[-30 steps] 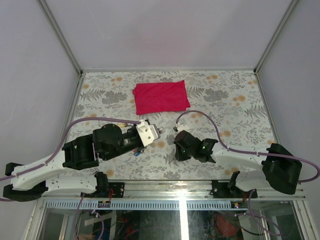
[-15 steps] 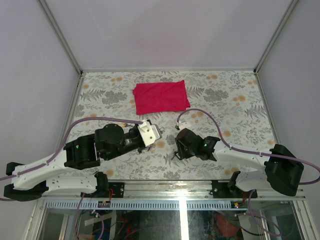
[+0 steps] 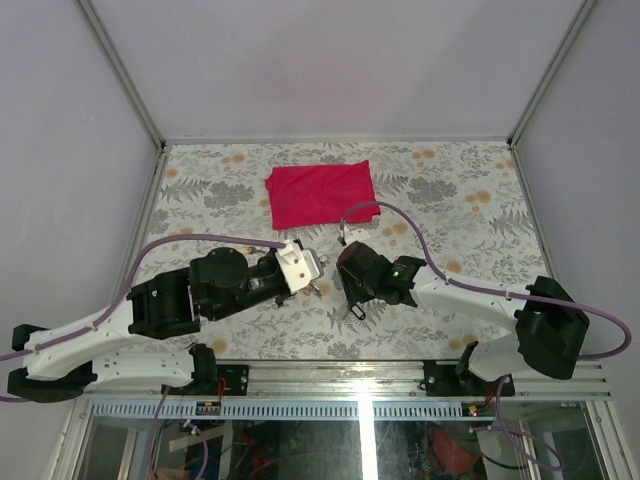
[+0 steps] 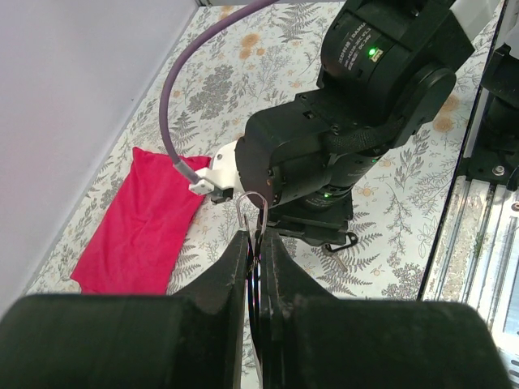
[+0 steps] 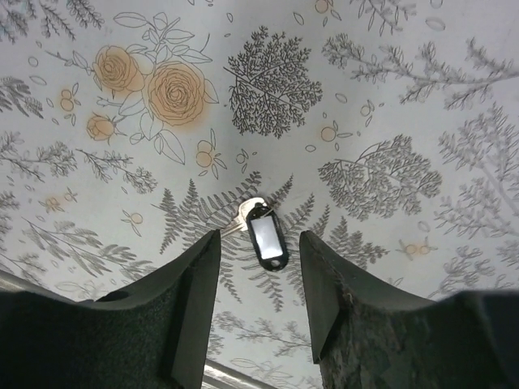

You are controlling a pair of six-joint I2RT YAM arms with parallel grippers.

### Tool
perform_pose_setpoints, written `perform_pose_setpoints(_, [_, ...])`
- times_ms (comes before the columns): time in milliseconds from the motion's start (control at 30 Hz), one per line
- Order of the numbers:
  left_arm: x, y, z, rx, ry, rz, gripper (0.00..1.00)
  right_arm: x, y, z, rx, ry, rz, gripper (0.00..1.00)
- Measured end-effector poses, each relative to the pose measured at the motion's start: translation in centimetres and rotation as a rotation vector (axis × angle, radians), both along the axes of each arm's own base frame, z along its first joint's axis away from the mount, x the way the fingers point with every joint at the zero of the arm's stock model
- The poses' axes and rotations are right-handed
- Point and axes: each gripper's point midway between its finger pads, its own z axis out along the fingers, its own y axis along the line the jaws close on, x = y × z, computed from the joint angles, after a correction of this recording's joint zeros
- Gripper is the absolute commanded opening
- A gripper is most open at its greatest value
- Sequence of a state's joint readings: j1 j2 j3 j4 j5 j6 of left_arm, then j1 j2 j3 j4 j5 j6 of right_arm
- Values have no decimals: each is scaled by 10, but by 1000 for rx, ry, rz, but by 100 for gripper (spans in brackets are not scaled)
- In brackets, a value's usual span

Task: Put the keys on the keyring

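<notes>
The right gripper [image 5: 259, 241] stands about half open and grasps nothing. Its 2 dark fingers [image 5: 193, 292] frame a key [image 5: 266, 235] that lies flat on the table [image 5: 389, 97], with a bare gap on each side of it, so neither finger touches it. How high the fingertips hang over the table cannot be told.

In the right wrist view the key's long axis runs nearly straight up the picture, tilted a little. Its black head lies nearer the camera and its silver part points away and to the left. The head is a rounded black frame with a pale middle, and the metal part is short and shiny. In the top view the key [image 3: 356, 309] shows as a small dark speck just beside the right gripper [image 3: 350, 296], near the front edge of the table.

The left gripper [image 4: 256, 240] is clenched on the keyring [image 4: 253, 194]. The thin silver wire loop stands upright out of the fingertips, with its open face toward the right arm [image 4: 349, 154], and nothing hangs on the part that shows.

The 2 grippers are near each other at the middle of the table. A red cloth [image 3: 320, 195] lies flat farther back, well apart from the key.
</notes>
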State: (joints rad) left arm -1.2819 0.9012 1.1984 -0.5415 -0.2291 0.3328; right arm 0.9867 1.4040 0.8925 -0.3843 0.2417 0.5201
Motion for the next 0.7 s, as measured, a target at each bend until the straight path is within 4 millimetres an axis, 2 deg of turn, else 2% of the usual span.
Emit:
perform_pose_setpoints(300, [-1,2,-3,9,8,1,0,-5,10,-13,129,123,-310,43])
perform_pose_setpoints(700, [-1,2,-2,8,8,1,0,-9,2,-44,59,183,-414,35])
